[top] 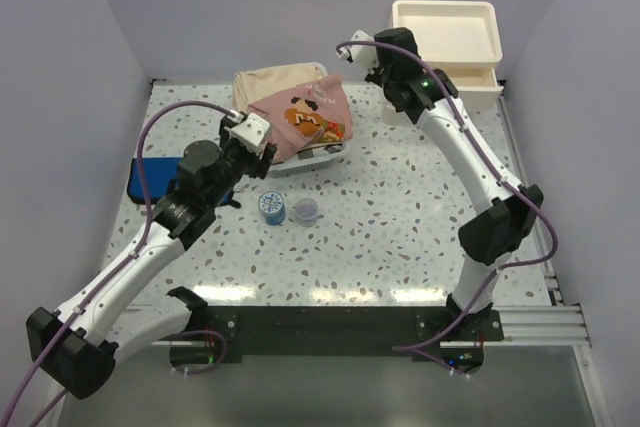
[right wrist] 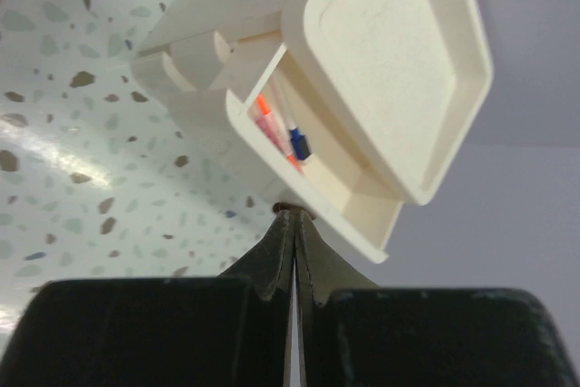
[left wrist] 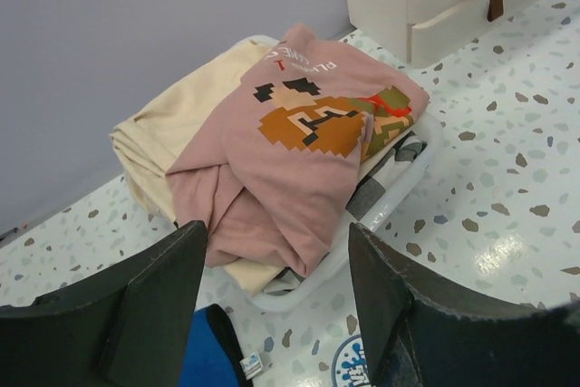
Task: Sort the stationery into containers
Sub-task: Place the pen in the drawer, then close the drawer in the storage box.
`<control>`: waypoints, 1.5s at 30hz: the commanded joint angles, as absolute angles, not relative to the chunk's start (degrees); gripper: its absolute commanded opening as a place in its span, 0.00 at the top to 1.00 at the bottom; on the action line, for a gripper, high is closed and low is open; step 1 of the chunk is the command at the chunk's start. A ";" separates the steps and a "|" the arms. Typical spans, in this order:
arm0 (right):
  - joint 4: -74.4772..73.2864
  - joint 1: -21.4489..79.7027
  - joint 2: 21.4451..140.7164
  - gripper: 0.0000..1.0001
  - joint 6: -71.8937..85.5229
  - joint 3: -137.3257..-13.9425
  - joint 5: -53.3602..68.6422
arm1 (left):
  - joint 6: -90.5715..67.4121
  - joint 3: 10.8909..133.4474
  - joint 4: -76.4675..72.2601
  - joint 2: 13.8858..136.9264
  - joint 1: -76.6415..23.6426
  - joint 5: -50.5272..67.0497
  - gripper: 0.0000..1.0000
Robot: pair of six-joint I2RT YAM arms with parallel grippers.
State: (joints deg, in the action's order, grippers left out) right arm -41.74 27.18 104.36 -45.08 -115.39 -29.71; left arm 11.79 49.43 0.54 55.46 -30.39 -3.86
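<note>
The containers (top: 445, 32) are a cream-white drawer unit with a square tray top, at the back right. One drawer (right wrist: 353, 192) stands pulled out, and several pens (right wrist: 281, 133) with orange and blue caps lie in it. My right gripper (right wrist: 294, 212) is shut, its tips in the air, short of that drawer's small brown handle (right wrist: 292, 207). A blue tape roll (top: 270, 207) and a tiny clear cup (top: 305, 211) sit mid-table. My left gripper (left wrist: 276, 265) hangs open and holds nothing, just behind and left of the roll (left wrist: 355, 367).
A clear basket (top: 318, 159) piled with pink (left wrist: 299, 142) and beige clothes (left wrist: 177, 129) stands right in front of the left gripper. A flat blue item (top: 148, 179) lies at the table's left edge, under the left arm. Grey walls close in the back and sides.
</note>
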 commanded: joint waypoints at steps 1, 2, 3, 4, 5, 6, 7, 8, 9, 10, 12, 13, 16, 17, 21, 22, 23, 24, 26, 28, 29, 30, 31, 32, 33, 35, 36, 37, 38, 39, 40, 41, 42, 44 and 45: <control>-38.00 20.75 97.92 1.00 -22.60 -101.75 -20.57 | 8.88 52.56 -1.50 57.30 -30.32 -3.87 0.32; -36.75 19.70 95.82 1.00 -21.11 -99.43 -19.44 | 8.70 52.65 -0.97 57.57 -30.24 -3.69 0.32; -35.87 18.38 94.84 1.00 -20.14 -97.58 -18.21 | 8.44 52.73 -0.71 58.18 -30.23 -3.78 0.32; -34.29 15.50 94.14 1.00 -19.26 -94.95 -16.02 | 8.26 52.82 -0.53 58.44 -30.23 -4.13 0.32; -33.58 14.16 93.78 1.00 -18.38 -93.97 -14.78 | 8.26 52.91 -0.18 58.71 -30.32 -4.83 0.32; -33.23 13.02 93.69 1.00 -18.28 -93.43 -14.07 | 8.26 53.08 -0.09 59.32 -30.32 -5.18 0.32; -32.18 11.09 93.69 1.00 -18.28 -92.64 -13.98 | 8.26 53.09 -0.09 59.59 -30.32 -5.45 0.32; -31.38 10.29 93.78 1.00 -18.63 -92.29 -12.50 | 8.35 53.17 -0.17 59.94 -30.24 -5.97 0.32; -30.51 9.59 93.78 1.00 -18.89 -91.94 -12.22 | 8.44 53.17 -0.26 60.55 -30.23 -6.06 0.32; -28.50 8.62 93.95 1.00 -19.16 -91.32 -12.22 | 8.35 53.35 -0.35 60.99 -30.32 -6.24 0.32; -27.16 7.74 94.57 1.00 -19.34 -91.32 -11.52 | 8.26 53.52 -0.61 62.13 -30.24 -6.50 0.33; -26.98 6.95 95.96 1.00 -19.07 -92.36 -11.08 | 8.00 53.61 -0.62 62.49 -30.23 -6.50 0.33; -26.03 4.93 98.78 1.00 -16.97 -94.73 -9.85 | 7.56 54.49 -0.53 63.89 -30.15 -6.07 0.33; -25.49 4.40 99.75 1.00 -16.01 -95.27 -9.67 | 7.65 55.01 -0.44 64.16 -30.23 -5.89 0.33; -24.53 3.26 104.58 1.00 -15.30 -99.57 -10.37 | 7.91 56.33 -0.26 65.83 -30.15 -6.06 0.33; -23.65 2.90 105.46 1.00 -15.21 -100.89 -10.72 | 8.08 56.51 -0.18 66.09 -30.15 -6.15 0.33; -23.21 2.73 107.03 1.00 -14.94 -101.59 -10.81 | 8.17 56.95 -0.18 66.27 -30.23 -6.24 0.33; -22.68 2.55 107.83 1.00 -15.03 -102.30 -10.81 | 8.26 57.13 -0.18 66.62 -30.15 -6.24 0.33; -21.45 2.46 110.11 1.00 -14.86 -104.76 -11.60 | 8.35 57.57 -0.26 66.97 -30.06 -6.33 0.33; -20.83 2.29 111.53 1.00 -14.59 -107.91 -11.69 | 8.35 57.74 -0.26 67.41 -29.97 -6.24 0.33; -20.66 2.29 112.40 1.00 -14.42 -108.97 -11.69 | 8.35 57.83 -0.35 67.50 -29.88 -6.15 0.33; -20.48 2.20 113.72 1.00 -14.24 -110.03 -11.52 | 8.35 57.92 -0.35 67.67 -29.88 -6.07 0.33; -20.39 2.20 114.69 1.00 -13.98 -112.04 -11.43 | 8.44 58.09 -0.35 67.76 -29.97 -6.06 0.34; -20.56 2.20 115.39 1.00 -13.80 -113.02 -10.99 | 8.35 58.10 -0.26 67.85 -29.97 -5.89 0.34; -20.65 2.20 116.97 1.00 -13.62 -113.98 -10.81 | 8.44 58.18 -0.26 67.94 -29.88 -5.89 0.34; -21.00 2.11 118.38 1.00 -13.18 -116.62 -10.46 | 8.53 58.45 -0.26 68.11 -29.79 -5.89 0.34; -21.09 2.28 119.00 1.00 -13.10 -117.33 -10.55 | 8.53 58.53 -0.18 68.20 -29.62 -5.89 0.34; -21.35 2.29 119.70 1.00 -13.10 -118.20 -10.63 | 8.70 58.62 -0.18 68.29 -29.62 -5.89 0.34; -21.62 2.29 119.71 1.00 -13.10 -118.30 -10.72 | 8.70 58.71 -0.18 68.29 -29.71 -5.89 0.34; -22.06 2.20 119.53 1.00 -13.01 -118.21 -10.81 | 8.61 58.80 -0.09 68.29 -29.62 -5.89 0.34; -23.89 2.28 117.97 1.00 -12.66 -117.43 -10.81 | 8.70 58.97 -0.09 68.29 -29.62 -5.89 0.34; -25.39 2.29 116.56 1.00 -12.13 -116.38 -10.72 | 8.70 59.06 -0.09 68.12 -29.62 -5.71 0.34; -27.05 2.37 114.72 1.00 -11.17 -114.89 -10.72 | 8.88 59.15 1.74 67.77 -29.53 -5.45 0.34; -30.67 2.46 105.18 0.89 -8.36 -106.73 -7.49 | 9.14 58.89 2.63 66.89 -29.53 -5.80 0.32; -31.11 2.63 101.03 0.72 -8.00 -103.39 -6.17 | 9.31 58.71 3.07 66.01 -29.53 -5.80 0.31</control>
